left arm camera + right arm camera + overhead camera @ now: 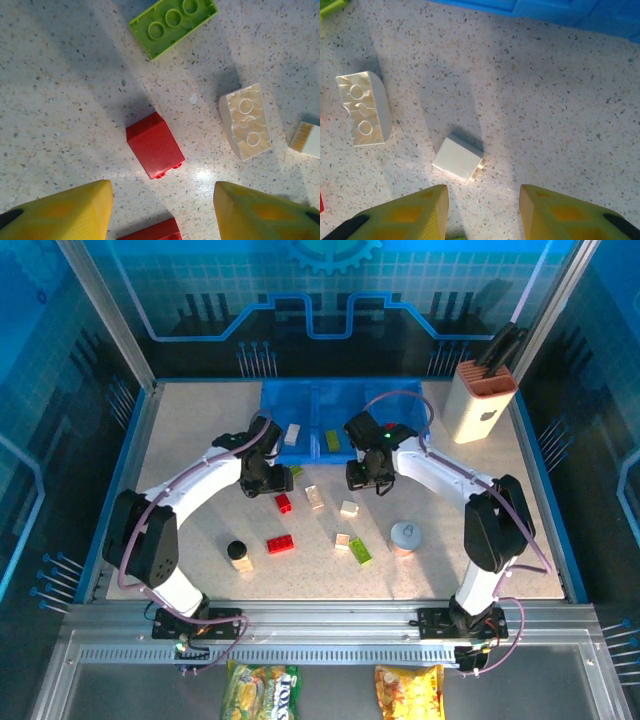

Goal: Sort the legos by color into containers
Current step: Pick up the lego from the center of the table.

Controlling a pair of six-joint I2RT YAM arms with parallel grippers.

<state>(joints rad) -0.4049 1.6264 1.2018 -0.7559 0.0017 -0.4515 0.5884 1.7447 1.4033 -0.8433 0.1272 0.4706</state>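
My left gripper point(162, 200) is open and hovers over the table, with a small red lego point(155, 145) lying just beyond its yellow fingertips. Around it lie a lime green lego point(172, 22), a long white lego point(246, 121) and the edge of another red lego point(152, 232). My right gripper point(484, 197) is also open, and a small white lego point(458, 158) lies just ahead of its fingers. From above, both grippers point(264, 483) point(365, 480) sit just in front of the blue tray point(275, 400), which holds a white lego point(292, 433) and a green lego point(333, 439).
More legos are scattered mid-table: red point(280, 544), white point(343, 541), green point(360, 552). A black-lidded jar point(237, 553) and a silver-topped can point(405, 536) stand near the front. The cream knife block point(480, 400) stands at the back right. The tray's blue wall point(545, 12) runs across the top.
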